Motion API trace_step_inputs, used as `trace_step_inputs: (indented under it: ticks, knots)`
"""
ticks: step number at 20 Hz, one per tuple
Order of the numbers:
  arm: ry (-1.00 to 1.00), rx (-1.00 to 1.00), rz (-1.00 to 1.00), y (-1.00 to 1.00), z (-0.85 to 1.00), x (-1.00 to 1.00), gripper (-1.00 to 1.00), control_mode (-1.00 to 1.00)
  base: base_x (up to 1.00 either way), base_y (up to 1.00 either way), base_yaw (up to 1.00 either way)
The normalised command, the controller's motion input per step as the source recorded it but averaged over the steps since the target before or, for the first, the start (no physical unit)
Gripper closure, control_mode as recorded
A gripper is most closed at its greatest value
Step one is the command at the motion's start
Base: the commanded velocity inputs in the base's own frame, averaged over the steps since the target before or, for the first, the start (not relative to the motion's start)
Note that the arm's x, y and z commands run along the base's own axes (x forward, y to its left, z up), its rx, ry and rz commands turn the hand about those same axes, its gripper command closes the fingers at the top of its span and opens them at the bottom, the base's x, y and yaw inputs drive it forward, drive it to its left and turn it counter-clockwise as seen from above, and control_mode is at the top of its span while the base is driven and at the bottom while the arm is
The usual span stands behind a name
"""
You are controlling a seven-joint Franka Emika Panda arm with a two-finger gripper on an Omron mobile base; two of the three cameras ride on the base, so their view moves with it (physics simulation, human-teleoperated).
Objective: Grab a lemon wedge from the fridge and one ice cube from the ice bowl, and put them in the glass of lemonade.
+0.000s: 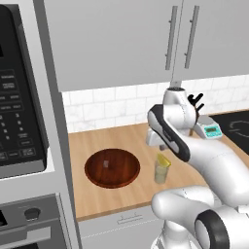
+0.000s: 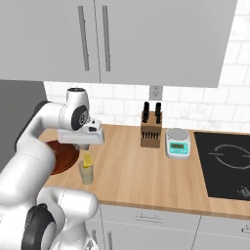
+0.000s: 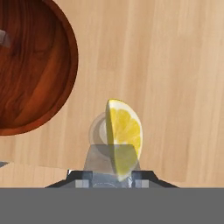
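Now my gripper (image 3: pixel 117 177) is clenched on an ice cube (image 3: pixel 124 136) and hangs right above the glass of lemonade (image 1: pixel 162 170), which stands on the table (image 2: pixel 146 171) just beside the ice bowl (image 1: pixel 112 168). I judge I should centre the ice cube over the rim, go lower, then release.

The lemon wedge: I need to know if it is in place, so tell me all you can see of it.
The lemon wedge is a bright yellow slice with a paler rind edge and a flat cut face showing faint segments. It rests on edge, free of the gripper, in the glass on the wooden counter, beside the bowl. In the base views its lower end appears at the rim of the glass; whether it touches the lemonade cannot be told.
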Motion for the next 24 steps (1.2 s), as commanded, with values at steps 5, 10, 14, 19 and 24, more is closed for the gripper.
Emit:
trace_step_inputs:
  ticks: [5,10,14,19,24]
  knots:
    - [0.00,0.00,0.00,0.15,0.00,0.00,1.00,-1.00,0.00,0.00,0.00]
    - [0.00,0.00,0.00,0.00,-0.05,0.00,1.00,-1.00,0.00,0.00,0.00]
    - [0.00,0.00,0.00,0.00,-0.08,0.00,1.00,-1.00,0.00,0.00,0.00]
    - [0.00,0.00,0.00,0.00,-0.10,0.00,1.00,-1.00,0.00,0.00,0.00]
    - [0.00,0.00,0.00,0.00,0.00,0.01,1.00,-1.00,0.00,0.00,0.00]
